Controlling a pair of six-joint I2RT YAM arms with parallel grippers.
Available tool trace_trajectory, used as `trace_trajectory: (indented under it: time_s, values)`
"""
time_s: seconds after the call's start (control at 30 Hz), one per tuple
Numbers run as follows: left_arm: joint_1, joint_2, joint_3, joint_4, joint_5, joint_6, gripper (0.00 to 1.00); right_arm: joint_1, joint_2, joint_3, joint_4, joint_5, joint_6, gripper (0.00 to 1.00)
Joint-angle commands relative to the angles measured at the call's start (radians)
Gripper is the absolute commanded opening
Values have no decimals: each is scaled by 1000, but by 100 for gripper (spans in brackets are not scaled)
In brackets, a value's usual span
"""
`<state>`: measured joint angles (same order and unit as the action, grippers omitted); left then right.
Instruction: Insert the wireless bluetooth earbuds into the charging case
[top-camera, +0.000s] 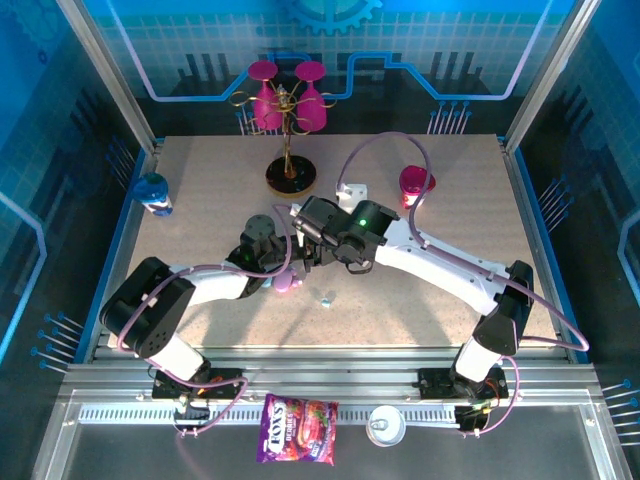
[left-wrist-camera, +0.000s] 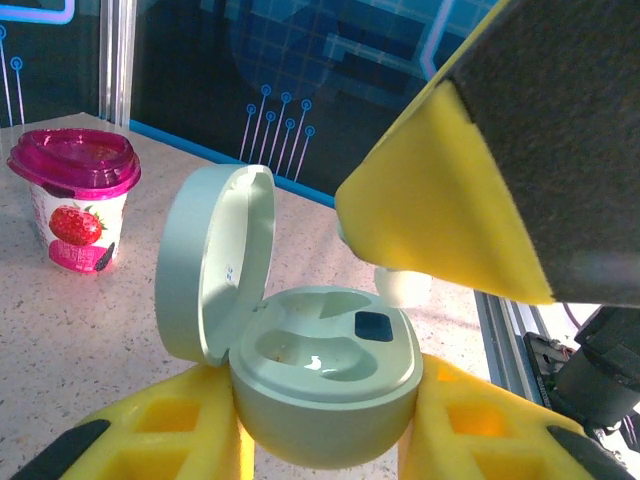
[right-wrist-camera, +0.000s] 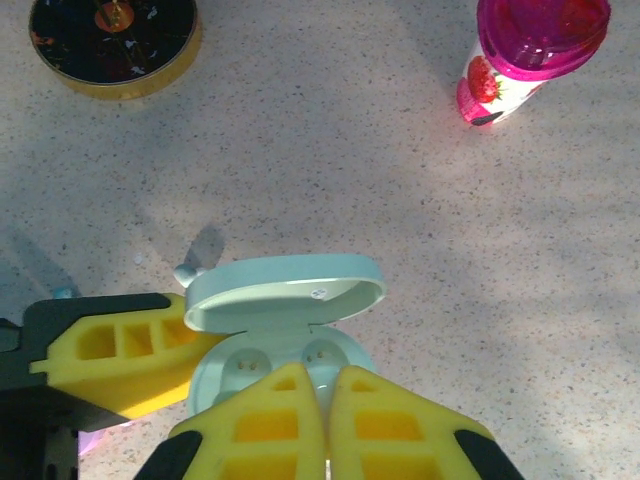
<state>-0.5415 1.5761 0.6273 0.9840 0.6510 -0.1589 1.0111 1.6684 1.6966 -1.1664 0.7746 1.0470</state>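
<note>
Snugly, left hand (left-wrist-camera: 320, 445) around charging case (left-wrist-camera: 325, 360) (right hand (right-wrist-camera: 325, 420) overhead)

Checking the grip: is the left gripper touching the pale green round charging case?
Touching. Left wrist view: left gripper's yellow fingers clamp both sides of the pale green case.

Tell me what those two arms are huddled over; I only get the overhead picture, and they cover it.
Observer: A pale green charging case, its lid open, held between the yellow fingers of the left gripper.
Operator: And what is the other arm doing there?
Observer: The right gripper has its fingers pressed together just above the case's two sockets. I cannot tell whether they hold anything.
</note>
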Motion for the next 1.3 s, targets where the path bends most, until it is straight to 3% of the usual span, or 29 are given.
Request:
trace_trajectory:
  time_s: [0.0, 0.97, 1.27]
  values:
    - [-6, 8, 2, 71, -2, -1, 27, 18, -12, -2, 45, -19, 11, 5]
    - [-6, -27, 0, 96, -4, 7, 28, 17, -18, -53, 101, 10, -4, 6]
    - [-6, -12, -4, 132, 4, -2, 28, 14, -114, -172, 303, -7, -66, 6]
